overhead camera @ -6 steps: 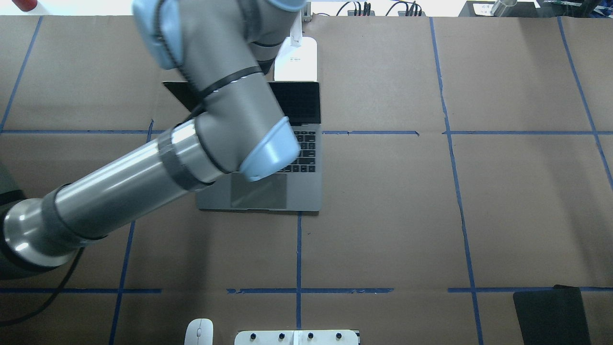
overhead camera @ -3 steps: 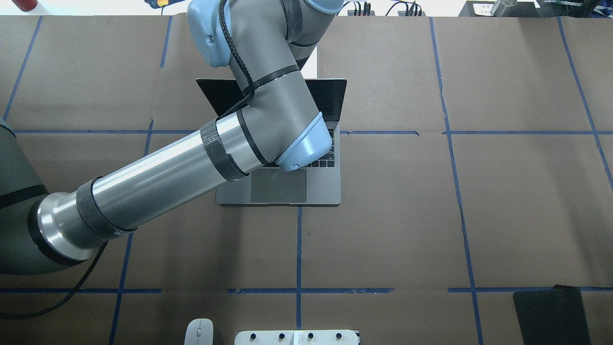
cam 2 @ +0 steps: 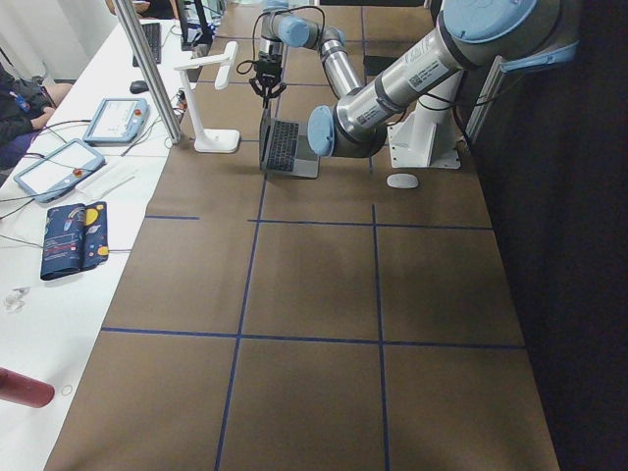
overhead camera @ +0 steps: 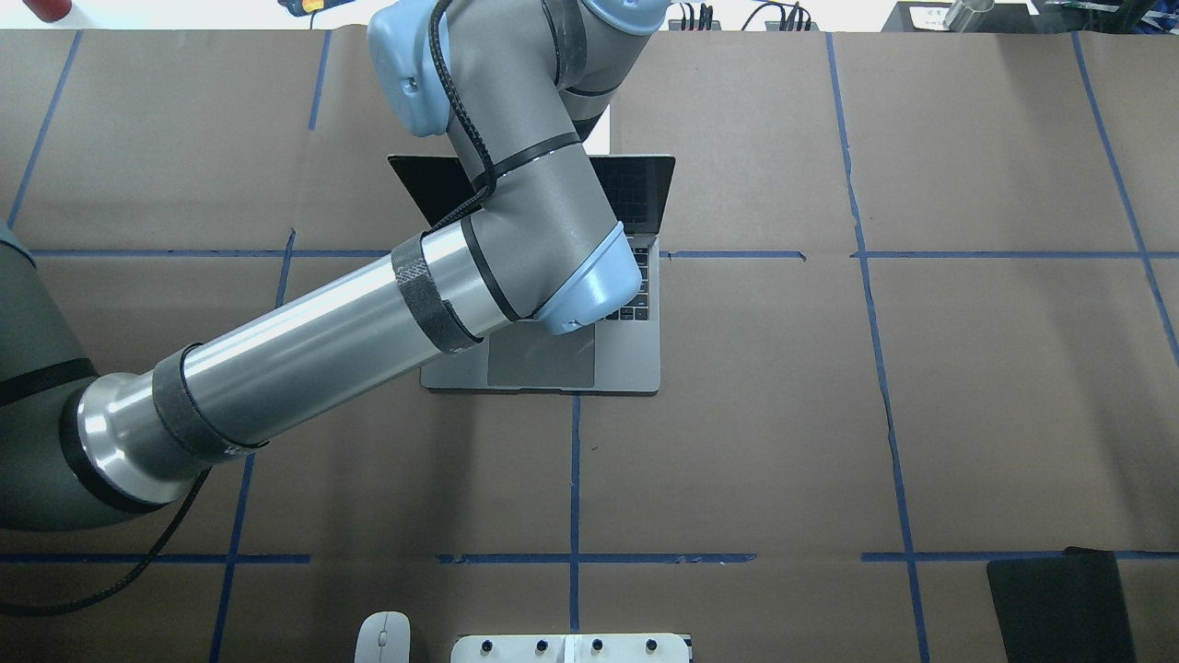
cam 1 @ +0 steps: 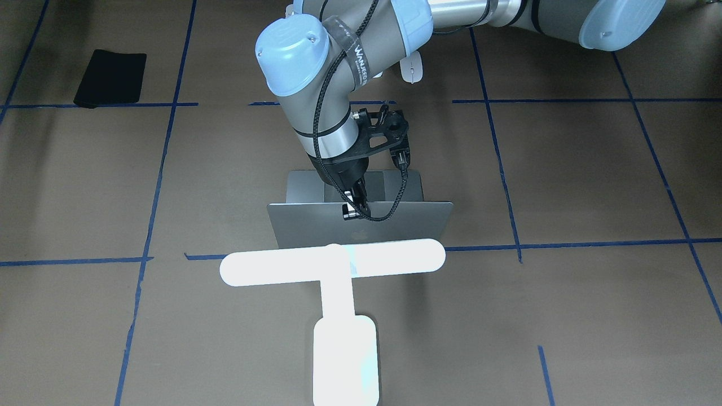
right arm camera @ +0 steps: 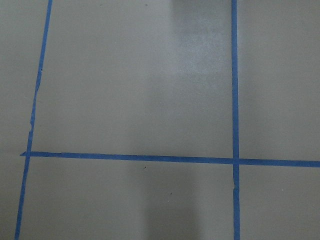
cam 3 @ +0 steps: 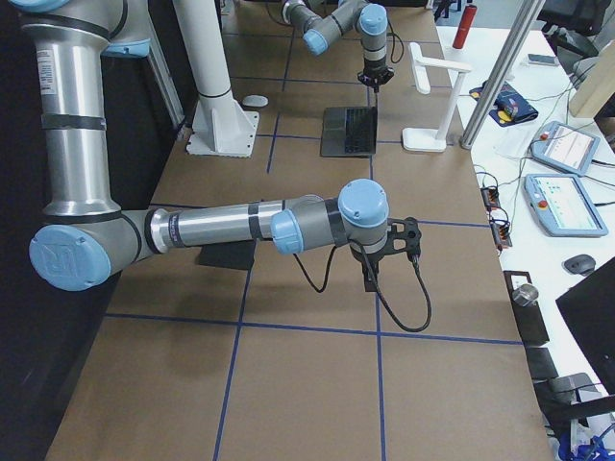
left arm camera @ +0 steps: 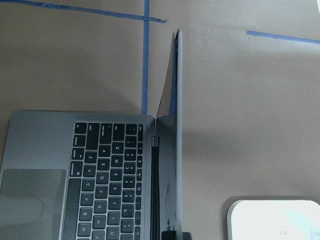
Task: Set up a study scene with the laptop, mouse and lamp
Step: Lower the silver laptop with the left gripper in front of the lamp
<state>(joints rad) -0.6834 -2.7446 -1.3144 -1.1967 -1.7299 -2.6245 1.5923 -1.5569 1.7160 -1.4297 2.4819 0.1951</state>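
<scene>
Colours: laptop point(overhead camera: 628, 364) silver-grey, keys point(left arm camera: 107, 170) black; lamp point(cam 1: 333, 269) glowing white; mouse point(overhead camera: 382, 637) white; surface point(overhead camera: 737, 414) brown, blue tape grid point(overhead camera: 574, 479); mat point(overhead camera: 1059, 608) black.

From the front, the glare washes out the lamp point(cam 1: 337, 282) and the frame's bottom edge cuts its base. In your overhead view the left arm point(overhead camera: 368, 322) hides most of the keyboard of the laptop point(overhead camera: 636, 359), and the bottom edge clips the mouse point(overhead camera: 382, 638). The right gripper point(cam 3: 370, 279) is clear to see from the right, its jaws wide open.
</scene>
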